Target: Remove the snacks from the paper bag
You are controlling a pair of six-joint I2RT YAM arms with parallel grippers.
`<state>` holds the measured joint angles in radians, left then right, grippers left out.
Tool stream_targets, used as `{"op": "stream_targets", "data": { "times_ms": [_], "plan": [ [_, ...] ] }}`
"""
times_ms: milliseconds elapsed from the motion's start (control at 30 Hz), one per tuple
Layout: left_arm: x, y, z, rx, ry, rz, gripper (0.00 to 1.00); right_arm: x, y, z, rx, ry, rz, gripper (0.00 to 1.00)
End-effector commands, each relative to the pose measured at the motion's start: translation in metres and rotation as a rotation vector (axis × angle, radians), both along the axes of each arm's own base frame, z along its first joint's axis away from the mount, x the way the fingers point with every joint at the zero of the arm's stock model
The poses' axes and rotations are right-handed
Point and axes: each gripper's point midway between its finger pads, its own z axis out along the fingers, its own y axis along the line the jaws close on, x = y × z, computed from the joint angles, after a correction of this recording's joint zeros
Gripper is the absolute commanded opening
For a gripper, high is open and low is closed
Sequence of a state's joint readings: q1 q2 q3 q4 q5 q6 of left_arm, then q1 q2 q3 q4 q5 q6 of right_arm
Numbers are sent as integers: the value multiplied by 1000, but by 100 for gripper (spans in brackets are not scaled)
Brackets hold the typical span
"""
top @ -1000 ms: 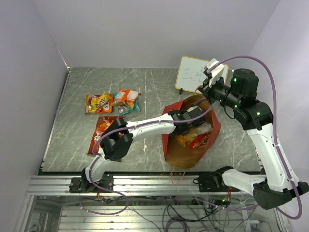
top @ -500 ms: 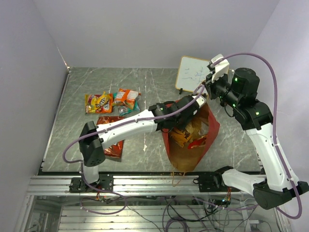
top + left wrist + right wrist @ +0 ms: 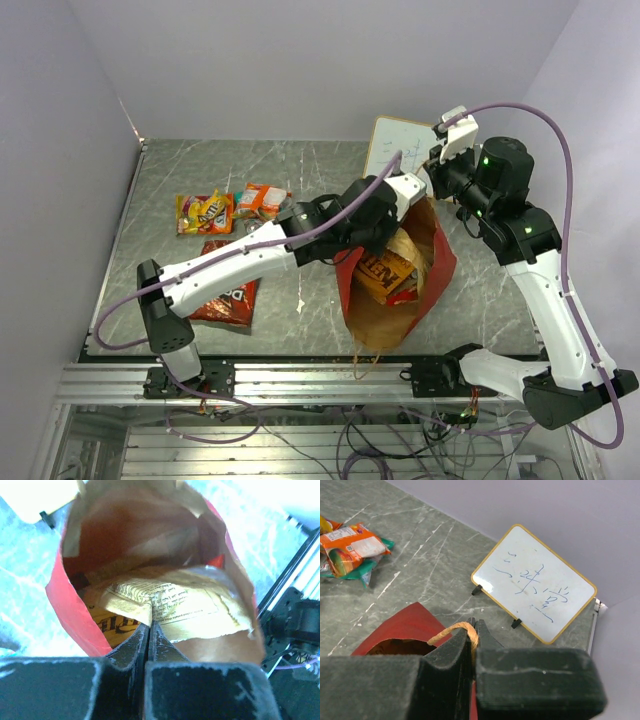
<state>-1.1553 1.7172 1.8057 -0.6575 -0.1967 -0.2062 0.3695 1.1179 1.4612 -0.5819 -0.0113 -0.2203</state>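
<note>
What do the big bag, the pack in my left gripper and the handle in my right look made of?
Paper bag: stiff paper, matte red outside, brown kraft inside, holding creases. Tan pack, pinched by the left gripper: thin crinkly film, perhaps foil-lined, judging by wrinkles and sheen. Handle, in the right gripper: twisted tan cord, likely paper.
</note>
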Motion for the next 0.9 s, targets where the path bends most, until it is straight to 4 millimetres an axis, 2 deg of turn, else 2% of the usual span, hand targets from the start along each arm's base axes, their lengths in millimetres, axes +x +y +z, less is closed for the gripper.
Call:
{"op": "stream_targets", "data": {
  "times_ms": [0,233,433,633,867],
  "plan": [
    [-3,0,94,-228,-102,-15,7,6,-3,18,26,-74,-28,0],
    [-4,8,163,-374,-163,-2,7,5,-4,17,22,-74,-29,0],
    [-5,27,212,-487,-182,49,7,5,-7,15,12,-75,-43,0],
    [-5,64,260,-597,-216,157,7,8,-13,16,17,-73,-87,0],
    [-13,107,314,-729,-262,217,7,12,-11,15,7,-74,-81,0]
  ]
}}
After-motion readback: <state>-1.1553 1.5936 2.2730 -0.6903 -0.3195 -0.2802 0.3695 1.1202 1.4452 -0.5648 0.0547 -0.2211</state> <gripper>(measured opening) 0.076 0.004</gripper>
